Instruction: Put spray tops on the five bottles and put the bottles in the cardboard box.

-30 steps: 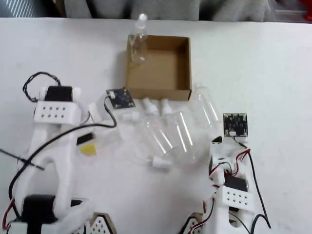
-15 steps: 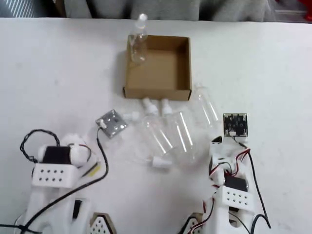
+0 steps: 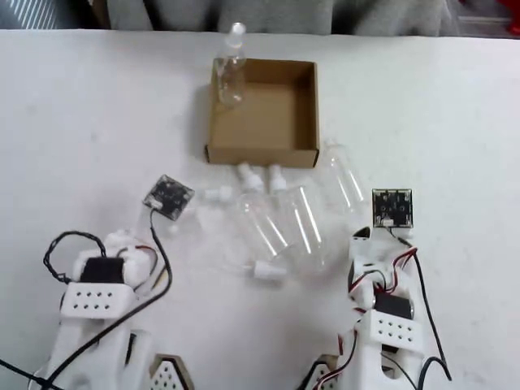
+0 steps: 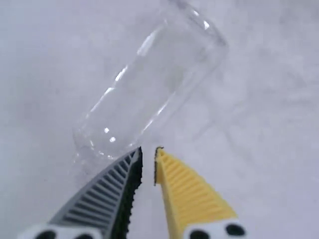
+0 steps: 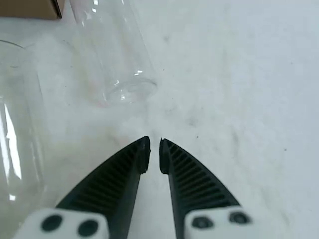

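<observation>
Look: every bottle is clear, see-through plastic. The standing bottle [image 3: 231,73] and the pair of bottles [image 3: 296,215] carry white spray tops. A loose spray top [image 3: 266,270] lies by the pair's base ends.
Where: the standing bottle is upright in the far left corner of the box [image 3: 262,154]. The pair lies side by side on the desk [image 3: 97,106] just in front of the box, with a third bottle [image 3: 344,180] just to their right. A fourth bottle [image 4: 149,84] lies just ahead of your left hand [image 4: 148,158].
Room: the box sits toward the desk's far edge, and the white desk top runs wide on both sides of it. The pair's tops nearly reach the box's near wall.
Direction: the pair and the third bottle lie lengthwise, necks toward the box and bases toward you. The fourth bottle's long axis slants away from your left hand.
Left hand: fingers almost together with a thin slit between them, gripping nothing.
Right hand [image 5: 153,149]: the same thin slit, gripping nothing, near the third bottle's base.
</observation>
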`<state>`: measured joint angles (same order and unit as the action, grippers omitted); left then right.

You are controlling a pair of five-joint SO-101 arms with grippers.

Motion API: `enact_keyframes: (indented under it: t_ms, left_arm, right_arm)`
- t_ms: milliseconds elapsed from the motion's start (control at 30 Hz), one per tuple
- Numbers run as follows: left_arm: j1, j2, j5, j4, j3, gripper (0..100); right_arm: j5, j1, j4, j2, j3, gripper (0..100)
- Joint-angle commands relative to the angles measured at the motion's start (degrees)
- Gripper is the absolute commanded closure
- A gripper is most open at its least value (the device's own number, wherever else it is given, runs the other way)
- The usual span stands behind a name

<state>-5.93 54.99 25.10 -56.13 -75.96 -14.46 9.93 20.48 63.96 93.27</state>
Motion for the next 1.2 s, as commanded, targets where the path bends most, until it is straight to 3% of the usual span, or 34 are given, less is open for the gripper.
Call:
enact_keyframes:
  t_ms: [0, 267, 667, 1167]
  left_arm:
    - [-3.47, 1.19, -1.05, 1.76, 0.26, 97]
    - [-4.88, -1.71, -1.05, 1.76, 0.79, 98]
    - [-10.24, -33.36, -1.93, 3.25, 18.81, 98]
    - [-8.57, -48.48, -18.29, 3.43, 36.48, 97]
  right_arm:
    - [-0.53, 0.04, -0.66, 0.75, -0.53, 97.4]
    - [-0.53, 0.04, -0.57, 0.75, -0.53, 97.4]
    - [-0.53, 0.13, -0.57, 0.75, -0.53, 97.4]
    - [-0.53, 0.13, -0.57, 0.75, -0.53, 97.4]
